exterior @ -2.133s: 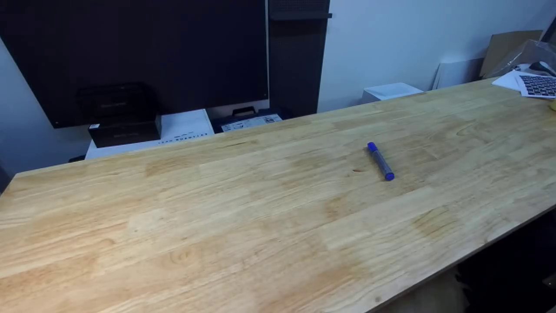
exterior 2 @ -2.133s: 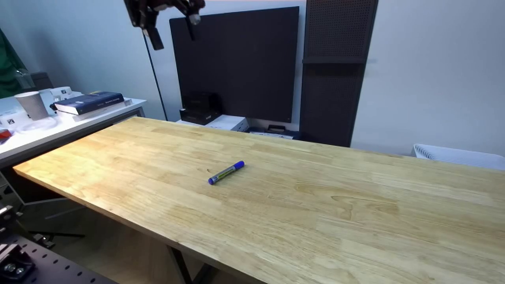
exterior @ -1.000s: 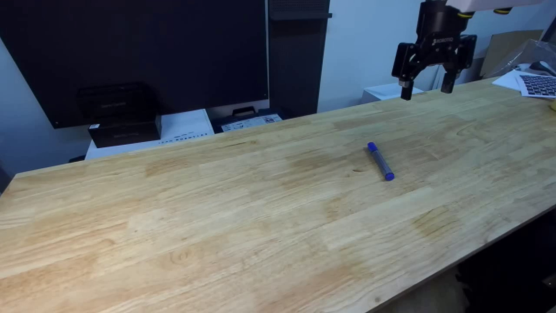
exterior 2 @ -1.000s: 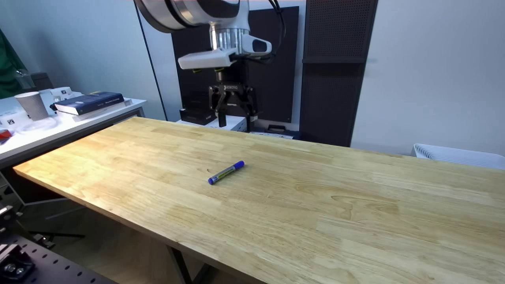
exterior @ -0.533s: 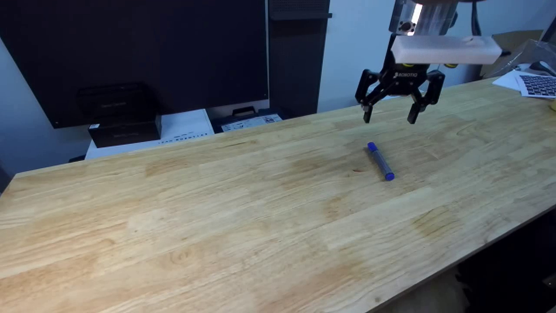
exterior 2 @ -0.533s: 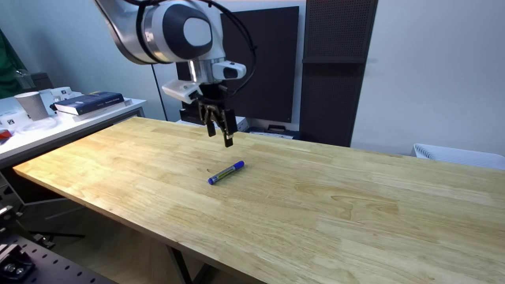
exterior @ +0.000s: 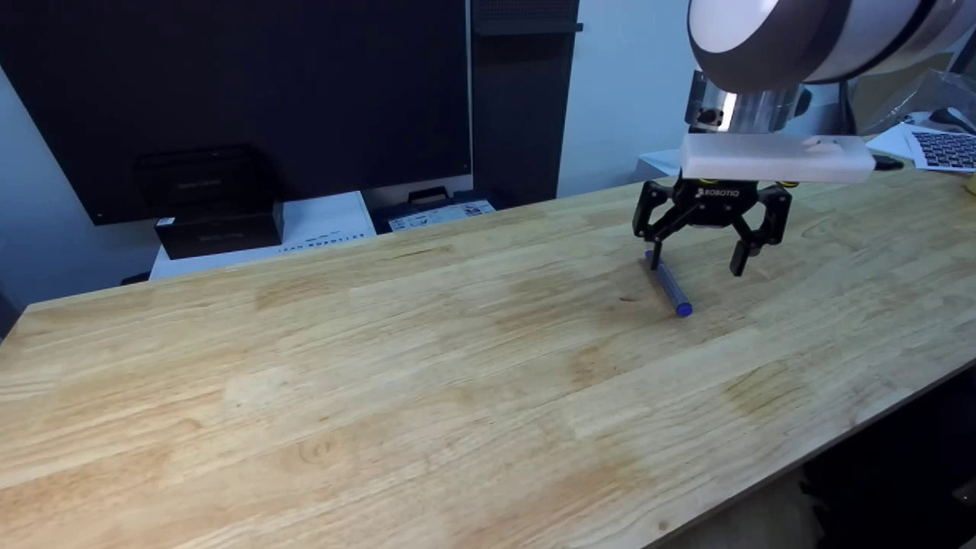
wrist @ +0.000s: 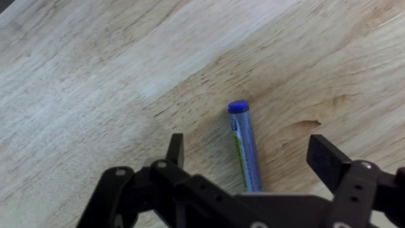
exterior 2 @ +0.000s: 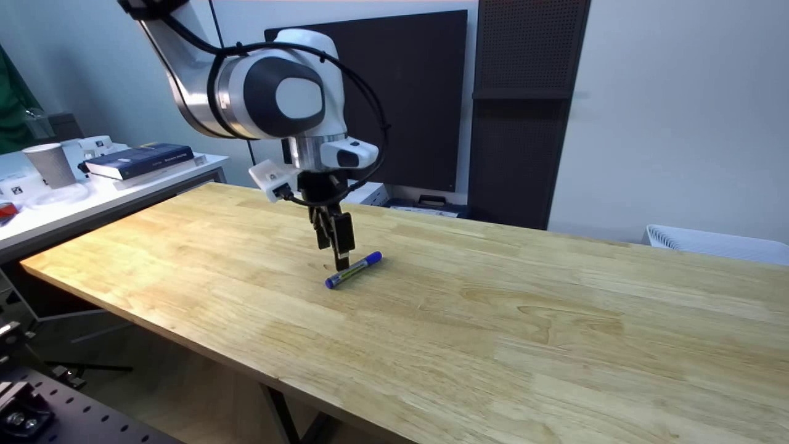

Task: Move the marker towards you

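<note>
The slim blue-purple marker (exterior: 672, 291) lies flat on the wooden table; it also shows in an exterior view (exterior 2: 352, 271) and in the wrist view (wrist: 246, 152). My gripper (exterior: 696, 270) is open and empty, pointing down just above the marker; it also shows in an exterior view (exterior 2: 333, 256). In an exterior view one finger overlaps the marker's cap end. In the wrist view the marker lies between the two spread fingers (wrist: 245, 139), with no contact seen, and its cap end is hidden behind the gripper body.
The wooden tabletop (exterior: 343, 396) has a far edge with boxes (exterior: 221, 229) and a dark panel (exterior: 252, 91) behind it. A keyboard (exterior: 945, 150) and papers lie at its far right. A side table holds a book (exterior 2: 138, 160) and a cup (exterior 2: 52, 165).
My open gripper has come into view, moved over the table and lowered to just above the marker. The marker has not moved.
</note>
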`<state>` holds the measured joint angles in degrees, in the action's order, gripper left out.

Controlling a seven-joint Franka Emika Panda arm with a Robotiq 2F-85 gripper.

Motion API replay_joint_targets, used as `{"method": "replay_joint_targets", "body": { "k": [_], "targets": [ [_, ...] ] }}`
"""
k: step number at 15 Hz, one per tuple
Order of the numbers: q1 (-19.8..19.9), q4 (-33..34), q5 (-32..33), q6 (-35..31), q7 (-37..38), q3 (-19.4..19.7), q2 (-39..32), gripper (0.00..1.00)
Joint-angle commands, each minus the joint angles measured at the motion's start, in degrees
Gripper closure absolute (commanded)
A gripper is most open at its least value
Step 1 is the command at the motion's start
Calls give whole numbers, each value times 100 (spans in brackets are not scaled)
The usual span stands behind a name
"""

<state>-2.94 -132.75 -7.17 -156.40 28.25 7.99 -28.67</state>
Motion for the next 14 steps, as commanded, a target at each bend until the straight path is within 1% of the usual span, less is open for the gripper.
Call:
{"method": "replay_joint_targets", "body": {
  "k": [1, 4, 5, 6, 8, 14],
  "targets": [
    [269, 283, -310, 140, -302, -112, -347, 0],
    [353, 496, -353, 178, -416, -84, -642, 0],
    [411, 556, -398, 190, -464, -116, -707, 3],
    [419, 618, -409, 192, -480, -100, -773, 27],
    [435, 744, -435, 202, -501, -77, -890, 29],
    [492, 918, -508, 195, -625, -145, -949, 73]
  ]
}}
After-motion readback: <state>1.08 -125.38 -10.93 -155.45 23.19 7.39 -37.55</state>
